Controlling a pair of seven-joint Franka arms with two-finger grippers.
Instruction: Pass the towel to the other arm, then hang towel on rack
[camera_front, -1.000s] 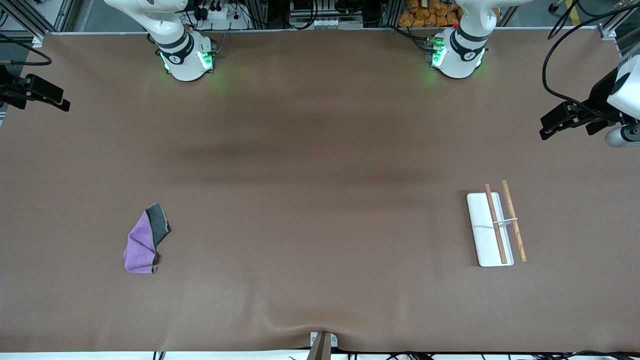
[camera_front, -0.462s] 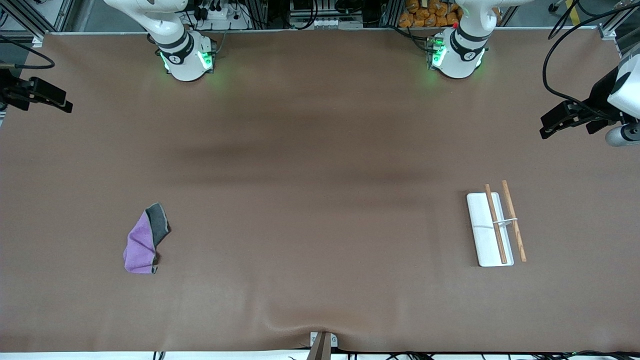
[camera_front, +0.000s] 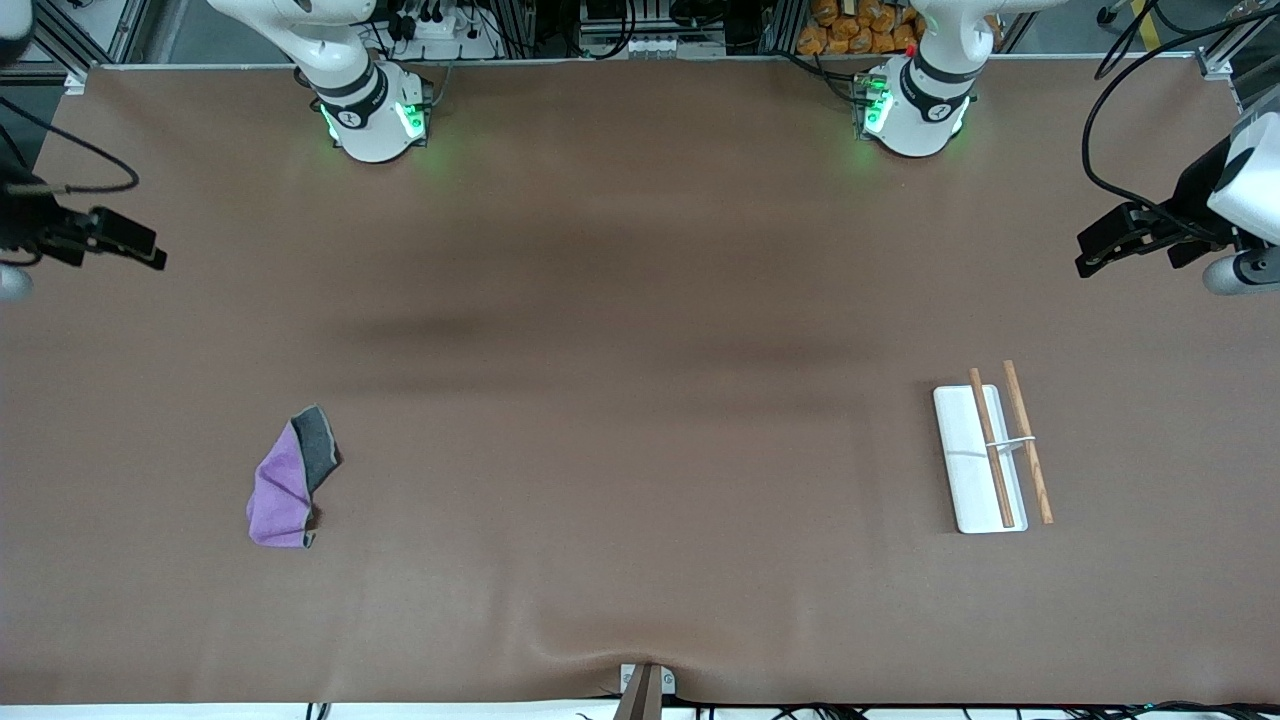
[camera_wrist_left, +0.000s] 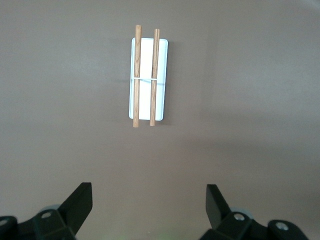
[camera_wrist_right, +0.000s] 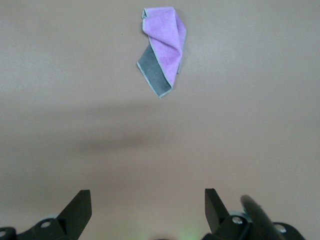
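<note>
A crumpled purple and grey towel (camera_front: 290, 485) lies on the brown table toward the right arm's end; it also shows in the right wrist view (camera_wrist_right: 162, 47). The rack (camera_front: 965, 450), a white base with two wooden rods joined by a metal crosspiece, lies toward the left arm's end and shows in the left wrist view (camera_wrist_left: 145, 100). My right gripper (camera_front: 150, 255) hangs open and empty in the air over the table's edge, apart from the towel. My left gripper (camera_front: 1092, 260) hangs open and empty over the table's edge at the rack's end.
The two arm bases (camera_front: 375, 115) (camera_front: 915, 110) stand along the table's back edge. The brown mat has a raised wrinkle (camera_front: 640, 650) at its front edge, above a small mount (camera_front: 645, 690). Cables hang by both grippers.
My right gripper has moved a little into the table and lower in the front view. The left gripper, the towel and the rack have hardly moved.
</note>
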